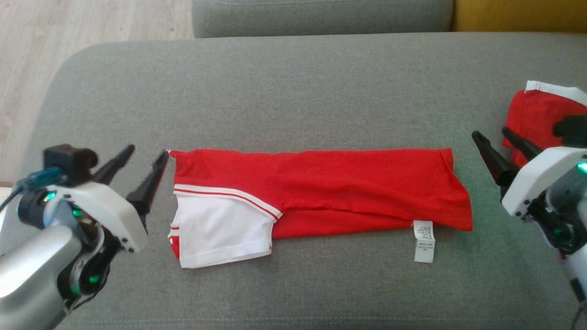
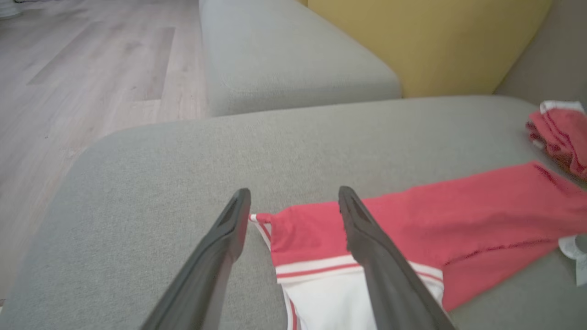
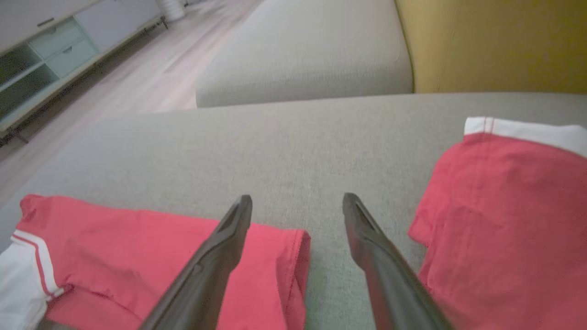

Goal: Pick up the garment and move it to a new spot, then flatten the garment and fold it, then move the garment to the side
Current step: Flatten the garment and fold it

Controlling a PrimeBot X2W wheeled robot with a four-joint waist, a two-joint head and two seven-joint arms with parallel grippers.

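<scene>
Both ends of the garment [image 1: 321,192], a folded strip lying left to right on the sofa cushion [image 1: 293,91], are flanked: the left gripper [image 1: 147,150], released and empty, almost touches its sleeve end, while the right gripper [image 1: 490,132], likewise released, waits near the hem.

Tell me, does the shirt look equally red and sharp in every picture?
No. Head view: the garment is deep red and fairly crisp. Left wrist view: washed-out, pinkish, soft, with its far end smeared. Right wrist view: also pale and soft, and the cabinet by the floor is blurred.
</scene>
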